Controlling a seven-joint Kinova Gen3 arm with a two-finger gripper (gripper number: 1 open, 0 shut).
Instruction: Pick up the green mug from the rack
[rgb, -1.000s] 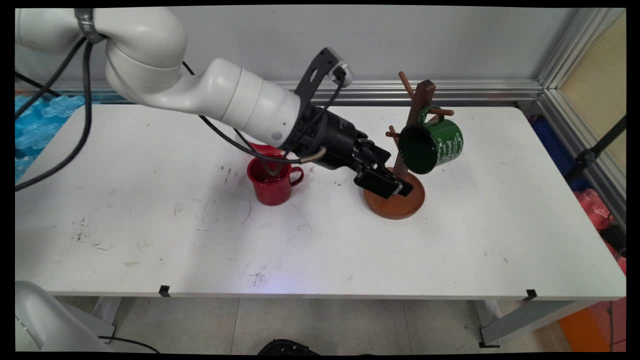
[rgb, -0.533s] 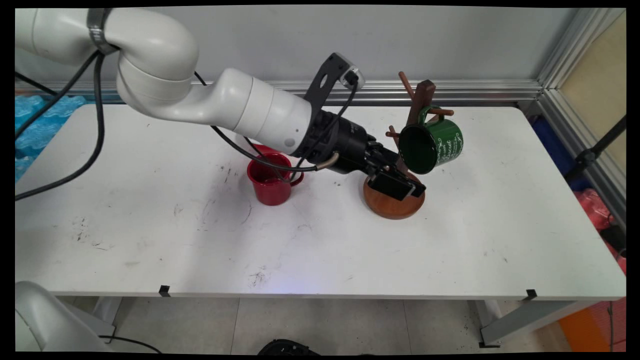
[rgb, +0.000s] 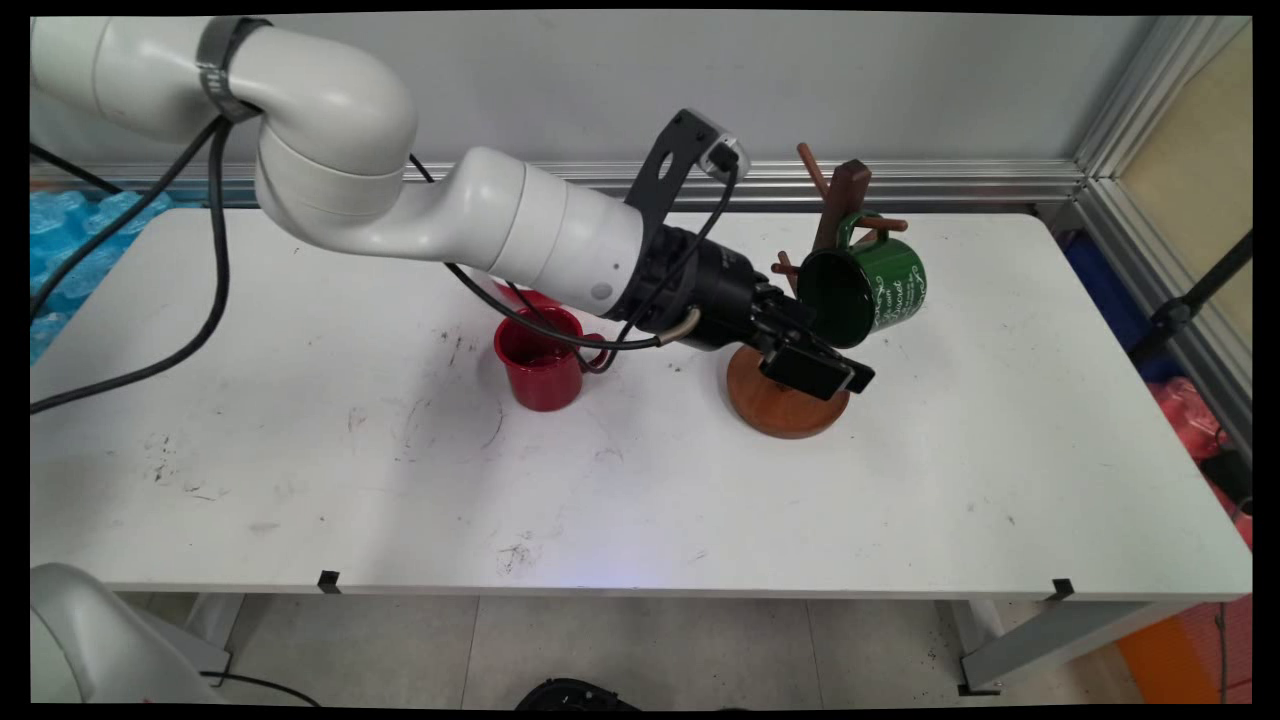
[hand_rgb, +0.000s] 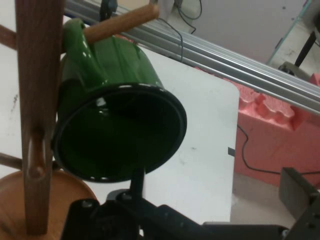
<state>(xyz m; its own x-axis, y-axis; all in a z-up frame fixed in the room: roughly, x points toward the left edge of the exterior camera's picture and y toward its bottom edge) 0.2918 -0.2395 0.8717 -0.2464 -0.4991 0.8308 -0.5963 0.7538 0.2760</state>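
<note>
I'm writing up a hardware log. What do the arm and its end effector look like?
A glossy white arm of rounded, tubular links, with black cables hanging off it. It ends in a black wrist section carrying a black bracket and a black two-finger end effector.

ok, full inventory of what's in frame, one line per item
green mug: 1, green with white lettering, hung by its handle on a peg of the mug tree, mouth towards the gripper
mug tree: 1, brown wood with round base, right of table centre
red mug: 1, red, upright on the table left of the tree, partly behind the arm
table: 1, white, scuffed
pink foam: pink, on the floor beyond the table edge, hand view
arm: 1, white, entering from upper left, black cables
gripper: 1, black, over the tree's base just below the green mug
</note>
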